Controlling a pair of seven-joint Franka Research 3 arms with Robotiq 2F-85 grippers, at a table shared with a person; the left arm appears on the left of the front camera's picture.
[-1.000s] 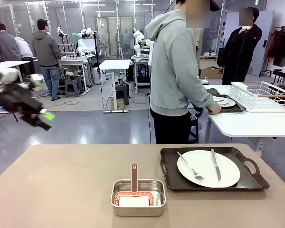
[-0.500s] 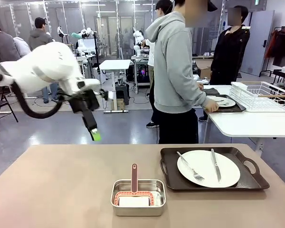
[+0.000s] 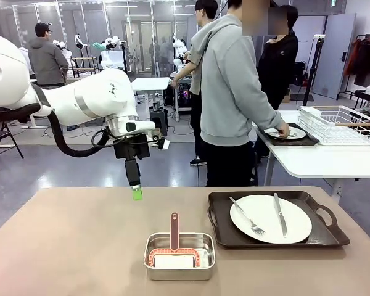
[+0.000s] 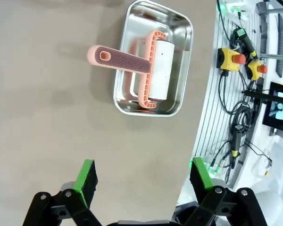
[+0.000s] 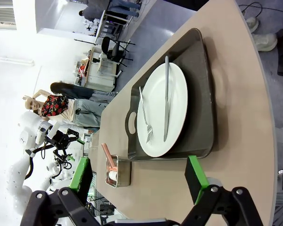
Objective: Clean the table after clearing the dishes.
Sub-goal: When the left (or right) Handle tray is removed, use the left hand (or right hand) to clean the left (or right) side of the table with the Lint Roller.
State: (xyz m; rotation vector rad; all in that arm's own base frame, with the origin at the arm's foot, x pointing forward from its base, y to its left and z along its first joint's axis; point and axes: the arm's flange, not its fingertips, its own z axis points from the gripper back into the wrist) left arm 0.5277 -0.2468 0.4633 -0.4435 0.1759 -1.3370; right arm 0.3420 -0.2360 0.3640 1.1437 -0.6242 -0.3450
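The table (image 3: 80, 246) has one tray (image 3: 277, 237) just right of the steel pan (image 3: 179, 256), its plate (image 3: 270, 217), fork (image 3: 246, 216) and knife (image 3: 279, 214) not yet cleared. To take the roller (image 4: 159, 70) lying in the pan, I judge it best to drop straight down and close across the pink handle (image 4: 115, 59) jutting over the pan's rim. The left gripper (image 4: 142, 173) hangs fingers-down beyond the pan, wide open and empty; the right gripper (image 5: 137, 173), equally open and empty, faces the tray.

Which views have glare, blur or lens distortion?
Front view: sharp and evenly lit. Left wrist view: bright glints on the small steel rectangular pan. Right wrist view: the wide-angle lens bends the edge of the plain tan-brown table; the background at upper left is blown out.
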